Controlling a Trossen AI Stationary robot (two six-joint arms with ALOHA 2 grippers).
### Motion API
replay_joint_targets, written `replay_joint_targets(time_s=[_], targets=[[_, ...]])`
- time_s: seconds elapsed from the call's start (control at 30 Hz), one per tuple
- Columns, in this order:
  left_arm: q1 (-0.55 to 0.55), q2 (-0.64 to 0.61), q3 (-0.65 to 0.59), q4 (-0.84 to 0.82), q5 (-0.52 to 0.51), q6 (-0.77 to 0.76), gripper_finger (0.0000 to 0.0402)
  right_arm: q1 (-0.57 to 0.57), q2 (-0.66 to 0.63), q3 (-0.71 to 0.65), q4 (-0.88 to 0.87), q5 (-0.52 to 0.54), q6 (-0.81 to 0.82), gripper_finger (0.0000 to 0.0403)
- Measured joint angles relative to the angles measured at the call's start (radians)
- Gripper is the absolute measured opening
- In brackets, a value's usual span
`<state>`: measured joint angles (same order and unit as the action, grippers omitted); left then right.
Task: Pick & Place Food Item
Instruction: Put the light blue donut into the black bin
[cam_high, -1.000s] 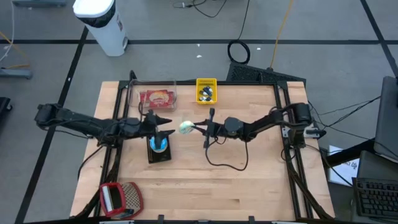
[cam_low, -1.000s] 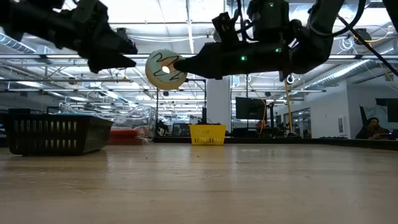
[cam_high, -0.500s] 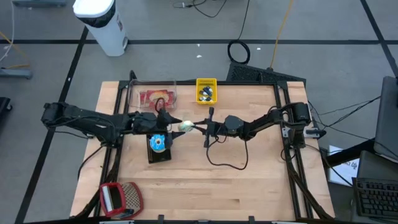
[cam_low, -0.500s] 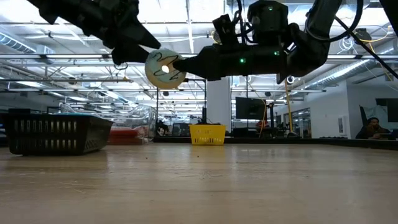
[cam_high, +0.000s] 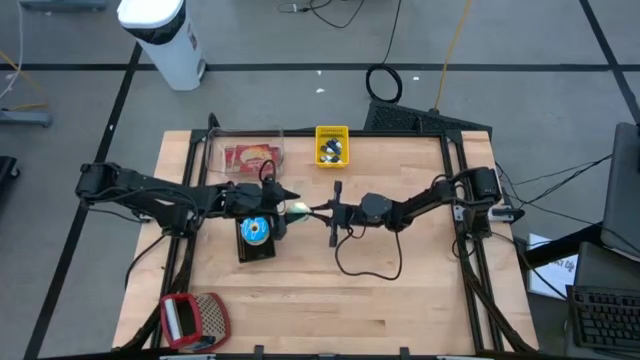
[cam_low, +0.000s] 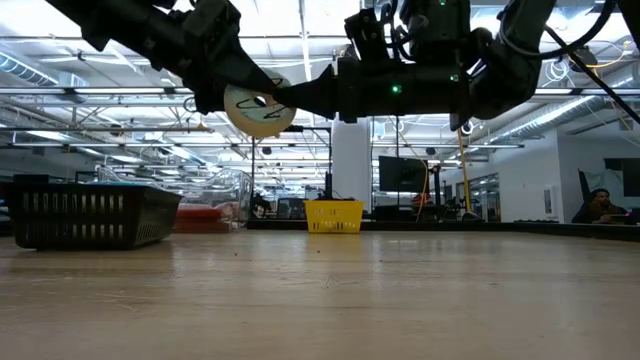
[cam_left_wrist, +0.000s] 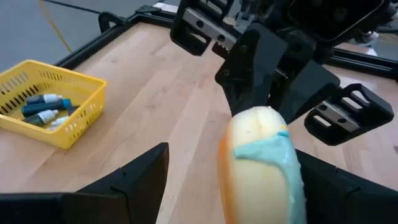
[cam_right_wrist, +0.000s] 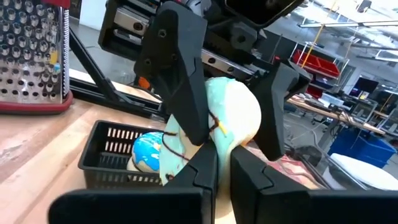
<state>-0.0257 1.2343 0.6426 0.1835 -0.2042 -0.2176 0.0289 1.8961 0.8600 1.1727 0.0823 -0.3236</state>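
The food item is a donut with pale mint icing and dark squiggles (cam_high: 297, 209), high above the table in the low view (cam_low: 258, 108). My right gripper (cam_high: 318, 210) comes from the right and is shut on it. My left gripper (cam_high: 287, 206) reaches in from the left and is open. Its two fingers (cam_left_wrist: 142, 177) stand on either side of the donut (cam_left_wrist: 261, 165) with a gap on one side only. A black wire basket (cam_high: 256, 238) with a blue-iced donut in it stands on the table just below and near the left gripper. My right gripper pinches the donut's rim (cam_right_wrist: 222, 148) on its right-hand side between the two fingers (cam_right_wrist: 202, 177). The fingers come in level from the table's right. The donut stands on edge, lifted clear of the table, above the black basket's far right corner.
A clear box with a red packet (cam_high: 252, 157) and a yellow basket of small items (cam_high: 331, 146) sit at the far edge. A red-handled grater (cam_high: 195, 318) lies at the near left corner. A black cable (cam_high: 365, 255) loops below the right arm.
My left gripper has moved toward the table's right to the donut, and its open fingers now stand on either side of it. The right gripper has stayed shut on the donut and has shifted it slightly toward the near edge.
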Motion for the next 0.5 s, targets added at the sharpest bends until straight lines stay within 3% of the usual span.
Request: replay_joint_targets(time_s=[0.2, 0.5], targets=[[0.0, -0.04, 0.01, -0.042, 0.084, -0.046, 0.0282, 0.009, -0.001, 0.0, -0.012, -0.005, 0.035, 0.0013], [0.0, -0.078, 0.024, -0.094, 0.1, -0.082, 0.0282, 0.013, 0.0, 0.0, -0.024, -0.004, 0.063, 0.0013]])
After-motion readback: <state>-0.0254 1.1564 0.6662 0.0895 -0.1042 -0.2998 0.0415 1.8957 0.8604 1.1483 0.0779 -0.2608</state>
